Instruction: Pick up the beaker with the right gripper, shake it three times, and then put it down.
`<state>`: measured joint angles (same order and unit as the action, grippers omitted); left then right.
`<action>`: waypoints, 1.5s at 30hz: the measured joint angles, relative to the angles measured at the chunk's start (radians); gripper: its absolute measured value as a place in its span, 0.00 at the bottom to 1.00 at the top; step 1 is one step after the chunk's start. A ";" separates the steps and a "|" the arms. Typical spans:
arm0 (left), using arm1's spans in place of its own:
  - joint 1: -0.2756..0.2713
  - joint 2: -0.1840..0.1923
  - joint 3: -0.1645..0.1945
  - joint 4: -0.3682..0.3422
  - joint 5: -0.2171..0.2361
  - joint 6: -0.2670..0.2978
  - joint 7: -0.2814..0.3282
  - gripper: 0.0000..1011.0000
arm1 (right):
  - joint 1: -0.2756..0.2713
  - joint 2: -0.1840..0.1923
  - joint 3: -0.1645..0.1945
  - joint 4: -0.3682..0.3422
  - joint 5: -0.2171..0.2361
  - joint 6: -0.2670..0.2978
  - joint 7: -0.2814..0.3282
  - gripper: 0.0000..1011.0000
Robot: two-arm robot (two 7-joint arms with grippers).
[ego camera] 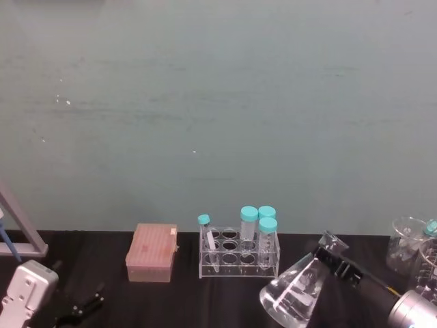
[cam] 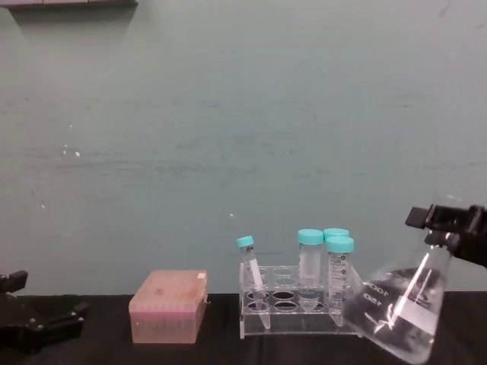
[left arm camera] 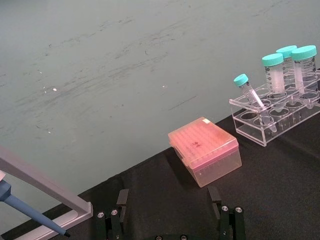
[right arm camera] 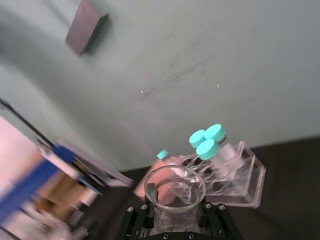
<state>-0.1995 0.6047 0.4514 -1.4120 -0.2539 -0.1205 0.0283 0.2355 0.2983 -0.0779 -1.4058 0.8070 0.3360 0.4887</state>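
Right gripper (cam: 443, 228) clasping beaker (cam: 396, 315), conical clear glass

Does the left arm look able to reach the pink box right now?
Probably yes: the left tool sits open facing the pink box, with only bare black table between them.

A black desk (ego camera: 205, 301) meets a teal wall (ego camera: 218, 102). On it, a clear tube rack (ego camera: 239, 260) holds three upright teal-capped tubes (ego camera: 248, 223) and one smaller tube (ego camera: 207, 240) leaning. A pink lidded box (ego camera: 151, 254) sits near the rack's left. Far left, a grey stand (left arm camera: 45, 184) carries a blue pipette (left arm camera: 30, 212). Far right is what looks like clear glassware (ego camera: 408, 244).
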 joint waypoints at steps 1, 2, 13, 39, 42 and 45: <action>0.000 0.000 0.000 0.000 0.000 0.000 0.000 0.99 | 0.000 -0.010 0.012 0.000 0.032 0.031 -0.007 0.45; 0.000 0.000 0.000 0.000 0.000 0.000 0.000 0.99 | 0.000 -0.029 0.036 0.002 0.089 0.081 -0.022 0.45; 0.000 0.000 0.000 0.000 0.000 0.000 0.000 0.99 | -0.001 -0.080 0.098 0.010 0.265 0.212 -0.095 0.45; 0.000 0.000 0.000 0.000 0.000 0.000 0.000 0.99 | 0.092 0.267 -0.302 0.039 -0.945 -0.537 -0.326 0.45; 0.000 0.000 0.000 0.000 0.000 0.000 0.000 0.99 | 0.096 0.270 -0.308 0.045 -0.993 -0.549 -0.351 0.45; 0.000 0.000 0.000 0.000 0.000 0.000 0.000 0.99 | 0.100 0.271 -0.311 0.054 -1.037 -0.561 -0.374 0.45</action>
<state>-0.1995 0.6047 0.4514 -1.4120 -0.2539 -0.1205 0.0283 0.3355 0.5690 -0.3893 -1.3523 -0.2301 -0.2247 0.1150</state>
